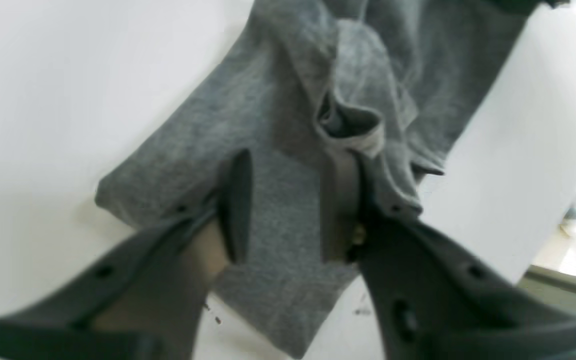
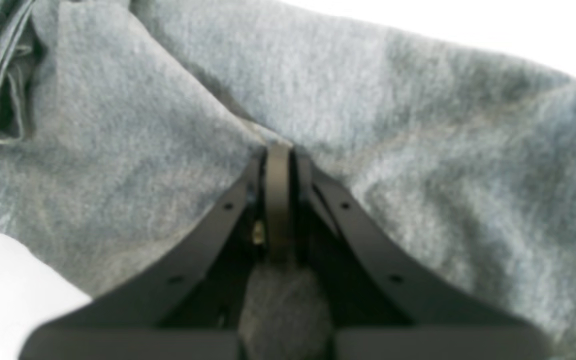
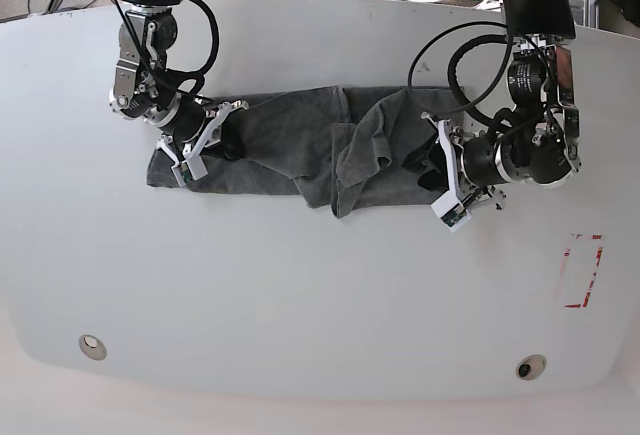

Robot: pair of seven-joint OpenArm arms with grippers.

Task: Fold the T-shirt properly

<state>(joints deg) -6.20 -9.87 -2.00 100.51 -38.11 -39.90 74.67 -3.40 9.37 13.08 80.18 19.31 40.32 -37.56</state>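
Lying on table [image 3: 320, 295]: shirt [image 3: 300, 145], spread as a long crumpled band across the far half of the white top, between the two arms.
Right gripper [image 2: 278, 150]: at the left end of the band in the base view [image 3: 222, 133]; clenched on a pinch of the shirt [image 2: 418, 125], grey cloth bunched over the meeting tips and also showing between the dark fingers [image 2: 218, 215] nearer the camera.
Shirt, left end: flat strip running out past the right gripper toward the table edge side; hem folds piled at the upper left of the right wrist view.
Shirt, middle: thick rumpled mound with a flap hanging toward the near side, edges uneven.
Shirt, right end: folded layers and an open sleeve or collar hem, seen in the left wrist view [image 1: 278, 210] just beyond the tips.
Left gripper [image 1: 293, 175]: at the right end of the band in the base view [image 3: 432, 167]; released, tips standing well apart with cloth lying between and beneath them; contact of the right-hand fingertip with the hem too blurred to tell.
Red outline [image 3: 582, 271]: marked on the table at far right, well apart from the shirt.
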